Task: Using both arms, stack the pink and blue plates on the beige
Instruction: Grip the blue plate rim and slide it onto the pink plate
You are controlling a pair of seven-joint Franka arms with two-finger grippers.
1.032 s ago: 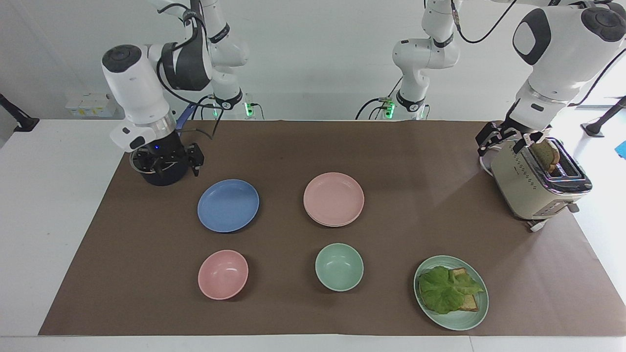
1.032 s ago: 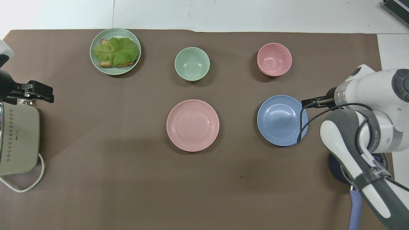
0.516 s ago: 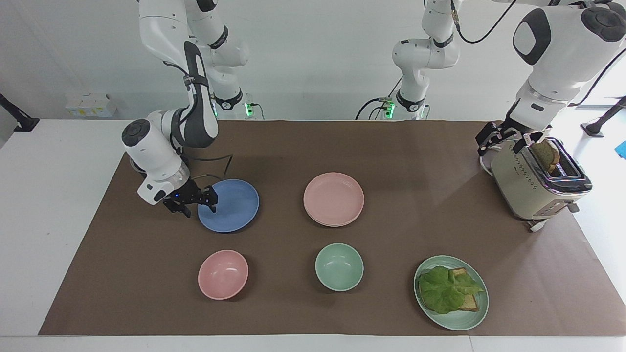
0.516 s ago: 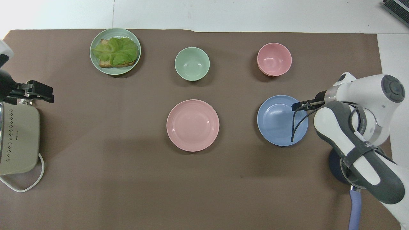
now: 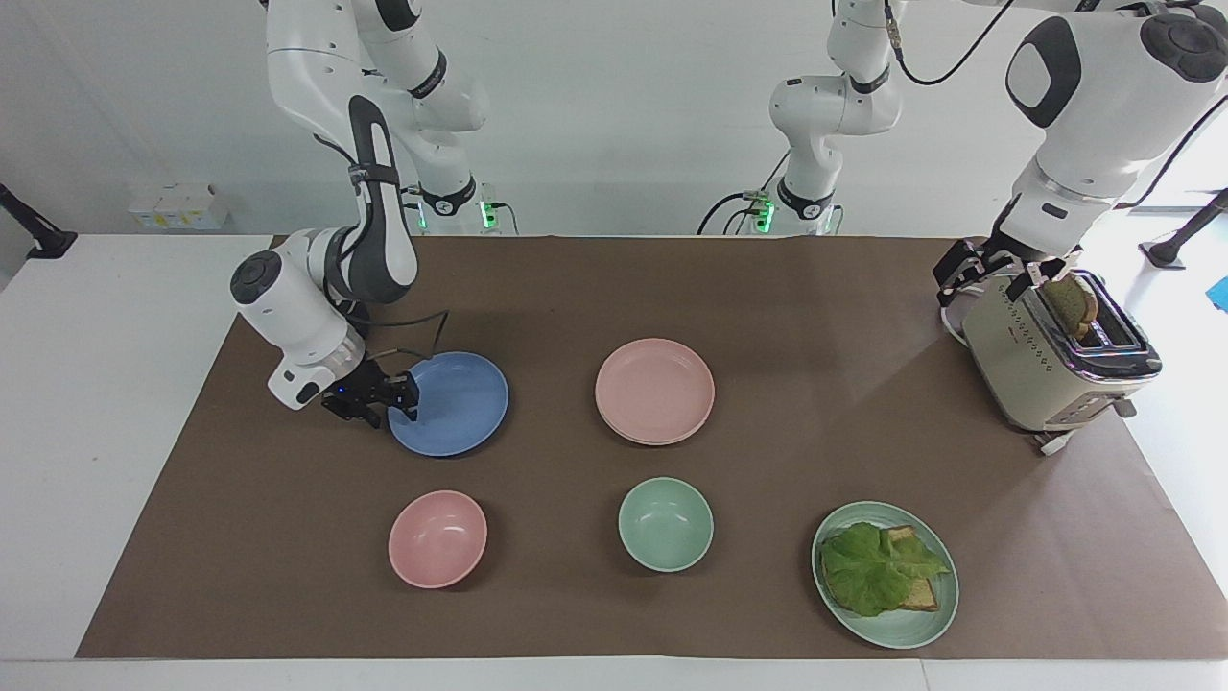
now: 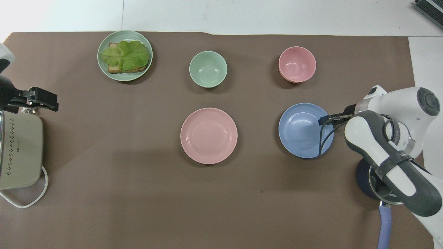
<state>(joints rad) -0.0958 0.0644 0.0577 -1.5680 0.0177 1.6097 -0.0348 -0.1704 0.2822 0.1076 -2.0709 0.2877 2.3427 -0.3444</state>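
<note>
The blue plate (image 5: pixel 456 403) (image 6: pixel 301 130) lies flat on the brown mat toward the right arm's end of the table. My right gripper (image 5: pixel 391 399) (image 6: pixel 327 119) is low at its rim, on the side toward that end. The pink plate (image 5: pixel 654 389) (image 6: pixel 208 135) lies beside the blue one near the mat's middle. A paler rim edge shows under it, and I cannot tell whether that is the beige plate. My left gripper (image 5: pixel 998 272) (image 6: pixel 38 99) waits open over the toaster's end farther from the robots, holding nothing.
A beige toaster (image 5: pixel 1050 360) (image 6: pixel 17 152) with bread in its slot stands at the left arm's end. Farther from the robots are a pink bowl (image 5: pixel 437 537), a green bowl (image 5: pixel 665 524) and a green plate (image 5: pixel 921 629) with lettuce and toast. A dark pan (image 6: pixel 361 178) sits under the right arm.
The right arm came straight down to the blue plate's rim, and its gripper has been narrowing there. The left arm and all plates have not moved.
</note>
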